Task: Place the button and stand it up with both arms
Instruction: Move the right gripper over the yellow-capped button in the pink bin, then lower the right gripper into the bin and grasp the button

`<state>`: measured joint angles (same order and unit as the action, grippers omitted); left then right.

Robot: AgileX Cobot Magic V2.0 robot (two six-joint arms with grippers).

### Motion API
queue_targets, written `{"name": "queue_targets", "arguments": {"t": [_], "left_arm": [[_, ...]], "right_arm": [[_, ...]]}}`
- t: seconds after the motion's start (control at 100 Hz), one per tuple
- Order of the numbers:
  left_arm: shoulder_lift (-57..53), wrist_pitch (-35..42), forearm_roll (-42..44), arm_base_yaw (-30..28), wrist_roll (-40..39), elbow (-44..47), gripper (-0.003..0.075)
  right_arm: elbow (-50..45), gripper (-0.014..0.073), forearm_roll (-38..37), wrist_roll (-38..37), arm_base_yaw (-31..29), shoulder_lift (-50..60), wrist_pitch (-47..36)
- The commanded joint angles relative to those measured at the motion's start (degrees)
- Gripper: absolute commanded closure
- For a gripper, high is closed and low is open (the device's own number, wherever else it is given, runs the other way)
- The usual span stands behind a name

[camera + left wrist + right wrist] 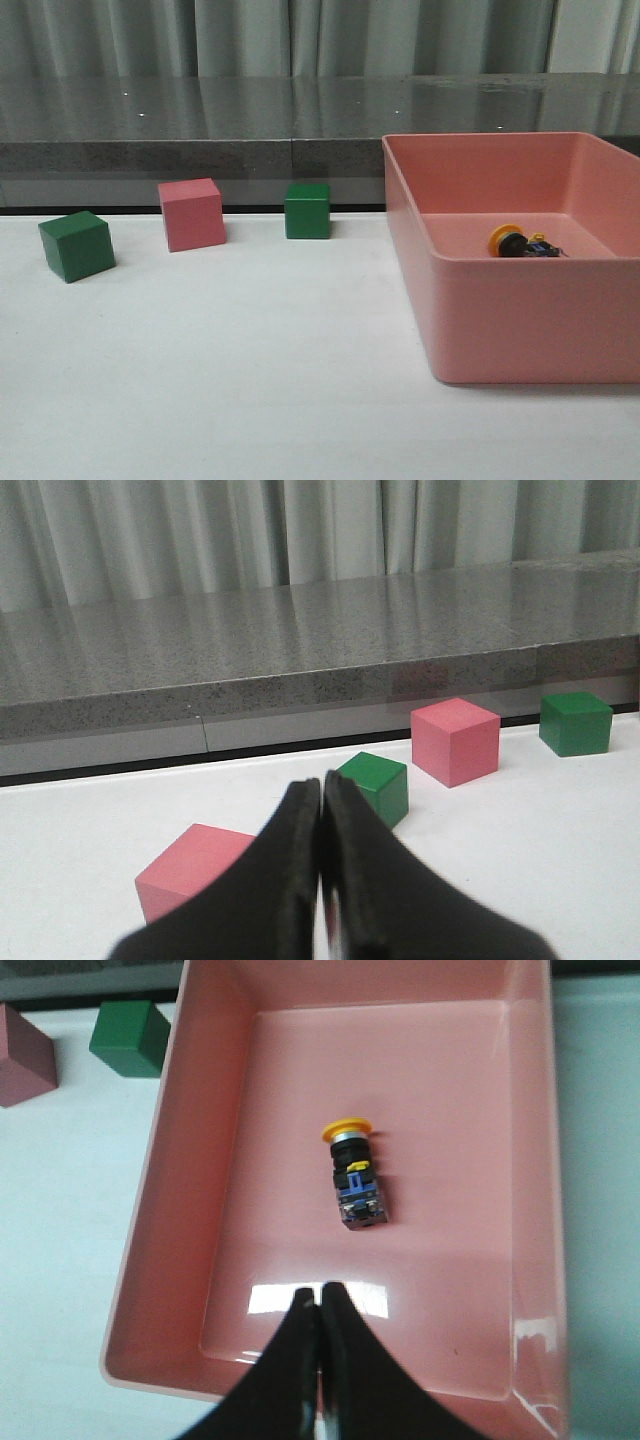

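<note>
The small yellow-capped push-button switch (354, 1178) lay on its side inside the pink plastic bin (500, 330), at three o'clock on the white tabletop (220, 380). Both black end effectors, left (321, 810) and right (319, 1310), were pressed together, empty.

The bin (520, 320) is showing salmon pink, holding a button (354, 1173) with yellow cap, black body and blue base. Two green cubes (76, 245) (307, 210) are flanking a pink cube (191, 213) on the white table (220, 380); the grey counter (190, 125) is looking speckled.
</note>
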<state>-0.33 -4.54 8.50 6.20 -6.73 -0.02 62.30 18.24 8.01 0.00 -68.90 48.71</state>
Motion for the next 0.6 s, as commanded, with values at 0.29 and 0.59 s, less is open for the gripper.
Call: {"name": "queue_targets", "arguments": {"t": [0.29, 0.59], "left_arm": [[-1.73, 4.54, 0.00, 0.34, -0.63, 1.77, 0.0739], [-1.73, 4.54, 0.00, 0.34, -0.63, 1.77, 0.0739]], "right_arm": [[2.10, 0.0080, 14.59, 17.75, 0.00, -10.37, -4.01], [2.10, 0.0023, 12.62, 24.77, 2.73, -17.66, -12.22]]}}
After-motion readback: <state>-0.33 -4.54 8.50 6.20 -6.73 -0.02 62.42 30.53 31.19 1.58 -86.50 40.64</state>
